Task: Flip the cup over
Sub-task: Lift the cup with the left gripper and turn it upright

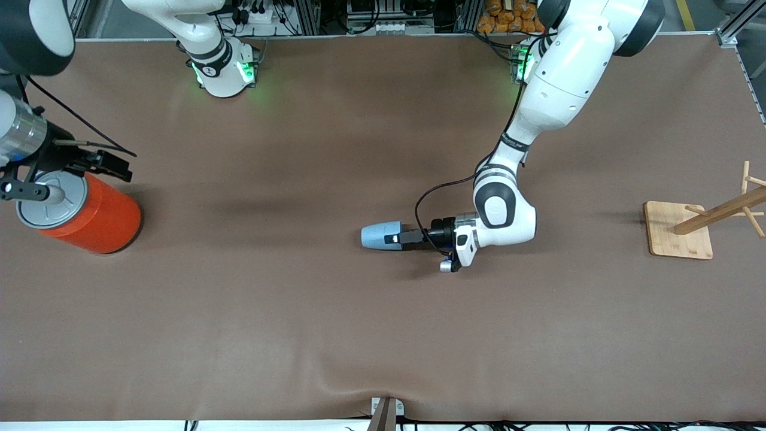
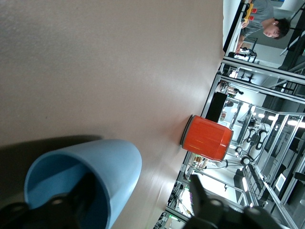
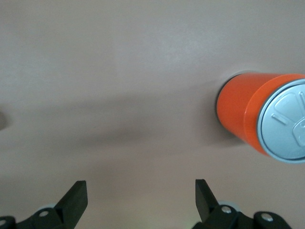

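I see the left gripper [image 1: 396,238], still open, with one finger inside the cup [image 1: 380,235] mid-table; right gripper [image 3: 140,200], spread, hangs over the orange can [image 1: 84,214] at the table's [image 1: 299,335] edge.

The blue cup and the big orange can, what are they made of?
The blue cup looks like plastic: one even matte colour, smooth thin wall. The orange can is probably metal: glossy body, dull grey lid with pressed shapes. I can't be sure of either.

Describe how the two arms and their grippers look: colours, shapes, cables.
Both arms are glossy white with rounded links and dark grey joint bands; green lights glow at their bases. The left gripper is black on a black wrist, with a black cable looping to the forearm. The right gripper has black, wedge-shaped fingers and black cables on a silver wrist.
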Available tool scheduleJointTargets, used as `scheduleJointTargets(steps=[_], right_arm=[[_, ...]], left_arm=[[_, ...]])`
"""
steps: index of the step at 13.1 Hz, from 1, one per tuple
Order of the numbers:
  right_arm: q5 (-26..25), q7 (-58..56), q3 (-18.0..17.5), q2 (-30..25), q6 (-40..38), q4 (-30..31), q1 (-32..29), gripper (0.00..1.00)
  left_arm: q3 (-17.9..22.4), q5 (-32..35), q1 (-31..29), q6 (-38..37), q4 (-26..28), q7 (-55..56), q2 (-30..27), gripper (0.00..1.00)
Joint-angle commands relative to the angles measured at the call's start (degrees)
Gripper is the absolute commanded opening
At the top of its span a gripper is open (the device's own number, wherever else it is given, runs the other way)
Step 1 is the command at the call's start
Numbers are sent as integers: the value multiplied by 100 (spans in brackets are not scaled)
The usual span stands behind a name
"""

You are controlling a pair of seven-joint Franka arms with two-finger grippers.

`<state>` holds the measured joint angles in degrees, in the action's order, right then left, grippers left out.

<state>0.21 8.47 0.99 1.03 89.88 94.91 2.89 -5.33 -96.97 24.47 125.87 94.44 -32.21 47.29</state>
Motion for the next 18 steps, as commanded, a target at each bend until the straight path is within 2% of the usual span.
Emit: scheduleJointTargets(steps=[1,5,9,14,15,17,18], right_arm=[[-99,85,-2,-77,-146,-192,229,100],[-223,-951,50,-51,-154,-552,-41,100],[304,-908,50,221,-575,-1061,-551,100],[234,-962,33,178,-603,-1062,-544,100],[234,-866,7,178,-612,-1062,-509,100],[261,-208,-20,178,-655,-1062,-395,100],[165,-249,-11,160,-682,-1062,-333,100]], left_arm=[[15,-200,31,87,-154,-233,113,0],[15,-173,-13,78,-128,-242,70,0],[23,-156,-82,70,-128,-216,17,0],[58,10,-311,-317,-154,372,-325,0],[76,377,-381,-317,-137,600,-483,0],[67,1586,-540,-317,-93,1703,-1035,0],[67,2098,-583,-317,-58,2223,-1290,0]])
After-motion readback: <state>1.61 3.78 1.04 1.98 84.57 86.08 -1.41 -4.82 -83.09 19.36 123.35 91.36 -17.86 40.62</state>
